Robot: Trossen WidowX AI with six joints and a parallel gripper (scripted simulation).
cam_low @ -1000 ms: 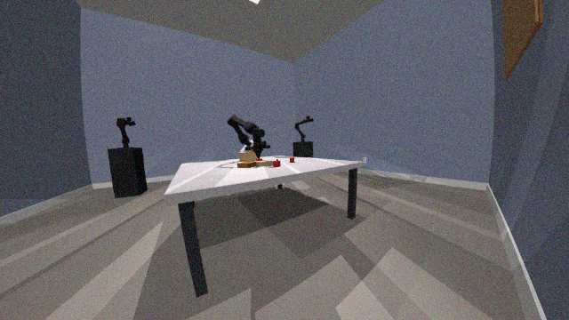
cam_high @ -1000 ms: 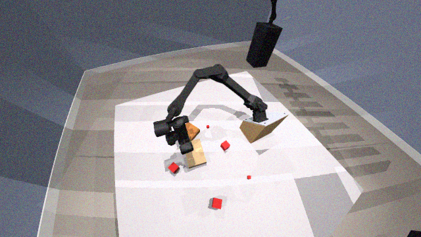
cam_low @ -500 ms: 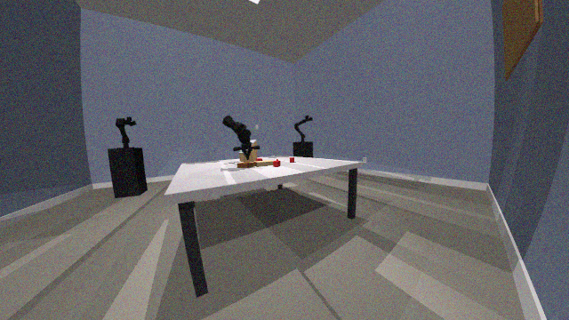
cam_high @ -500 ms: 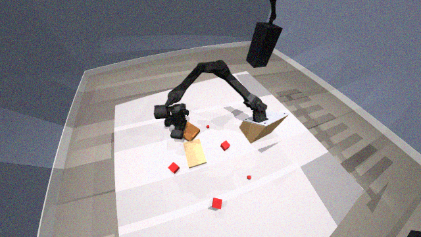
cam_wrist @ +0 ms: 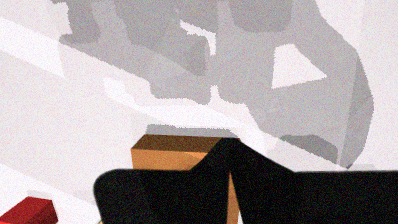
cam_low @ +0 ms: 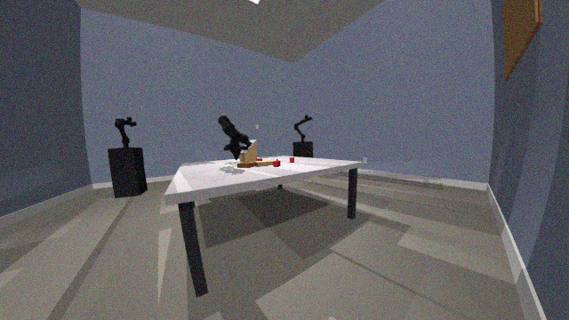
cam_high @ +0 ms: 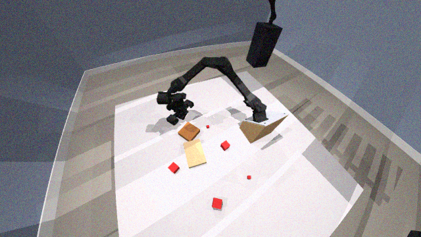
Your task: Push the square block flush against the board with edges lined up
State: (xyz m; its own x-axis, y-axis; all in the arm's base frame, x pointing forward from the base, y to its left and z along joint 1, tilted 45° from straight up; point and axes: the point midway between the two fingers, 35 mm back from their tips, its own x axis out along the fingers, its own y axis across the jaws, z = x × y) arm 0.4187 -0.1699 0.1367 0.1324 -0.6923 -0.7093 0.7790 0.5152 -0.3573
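Observation:
The orange-brown square block lies on the white table just beyond the far end of the pale flat board. The block is turned at an angle to the board, so only its near corner comes up to the board's end; I cannot tell whether they touch. My gripper is shut and empty. It sits low, just to the far left of the block. In the wrist view the block shows right behind the closed fingertips. In the exterior view the arm is small and distant.
Several red cubes lie around, among them one cube right of the board, another cube left of it and a third cube nearer the front. A tan wedge stands by the arm's base. A black pedestal stands beyond the table.

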